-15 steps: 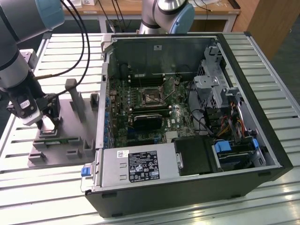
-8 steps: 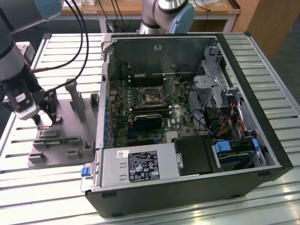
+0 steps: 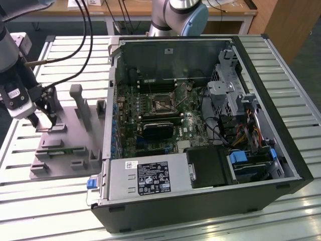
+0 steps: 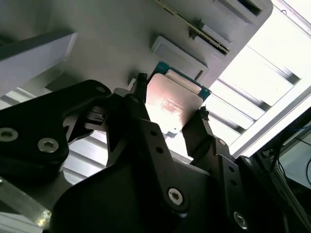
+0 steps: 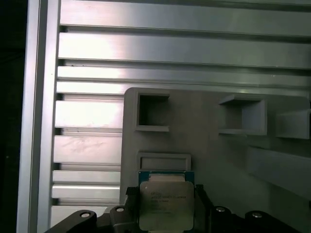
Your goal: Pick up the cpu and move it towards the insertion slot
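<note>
End effector: the end effector [image 3: 43, 122] hangs over the edge of the grey fixture [image 3: 70, 150] that faces away from the computer case [image 3: 281, 130]. Its two dark fingers [image 4: 146, 136] are clamped on opposite edges of the cpu.
Cpu: the cpu [image 4: 172, 104], with a silvery top and a green rim, sits between the fingers close over the fixture's face, just beside a shallow pocket [image 5: 164, 161]. Whether it touches the fixture, I cannot tell.
Insertion slot: the insertion slot [image 3: 161, 103] lies on the motherboard [image 3: 130, 133] inside the open case, well apart from the fixture, towards the exterior view's right.
Memory stick: the green memory stick [image 3: 61, 149] rests in a long recess of the fixture.
Tabletop: the slatted metal tabletop [image 3: 65, 55] carries both fixture and case.
</note>
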